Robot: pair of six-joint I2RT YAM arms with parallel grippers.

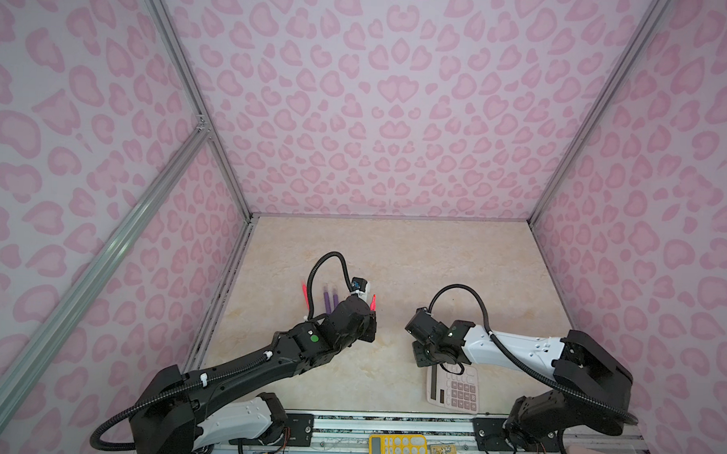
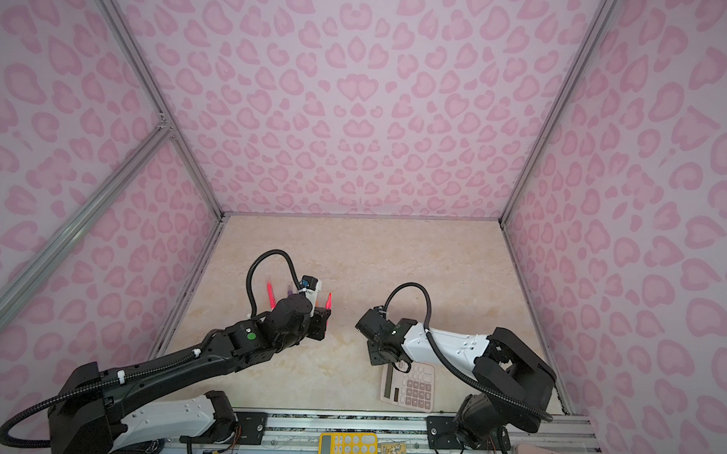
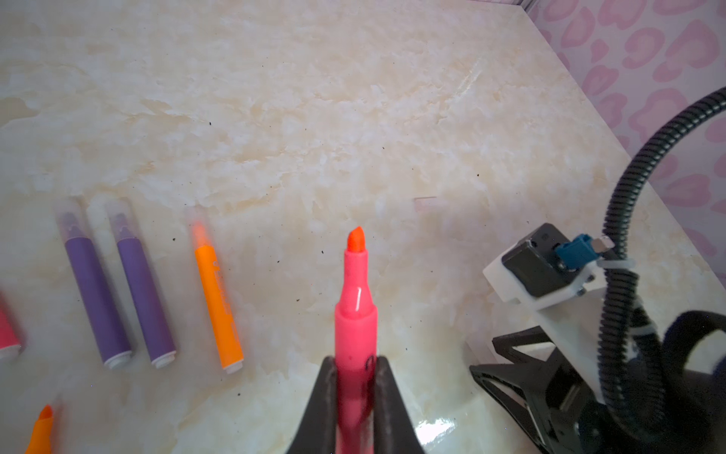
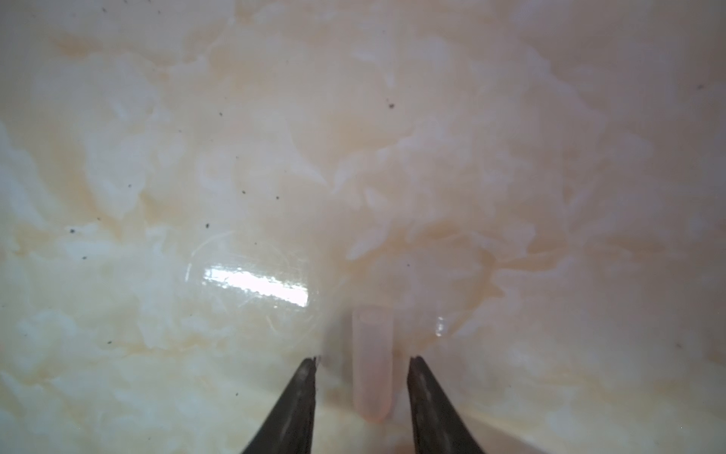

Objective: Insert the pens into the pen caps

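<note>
My left gripper (image 3: pixel 355 359) is shut on a pink-red pen (image 3: pixel 355 314), whose bare tip points away from the jaws; the tip also shows in both top views (image 1: pixel 373 302) (image 2: pixel 329 300). Two purple pens (image 3: pixel 96 291) (image 3: pixel 143 291) and an orange pen (image 3: pixel 218 306) lie side by side with clear pen caps on them. Another orange pen (image 3: pixel 41 432) lies uncapped at the edge of that view. My right gripper (image 4: pixel 361 358) is open, low over the table, with a clear pen cap (image 4: pixel 372 361) lying between its fingers with a gap on each side. A loose cap (image 3: pixel 426 203) lies farther off.
A pink calculator (image 1: pixel 454 389) lies under the right arm near the front edge. A yellow calculator (image 1: pixel 397 451) sits on the front rail. A second pink-red pen (image 1: pixel 305 294) lies left of the purple ones. Patterned walls close in three sides.
</note>
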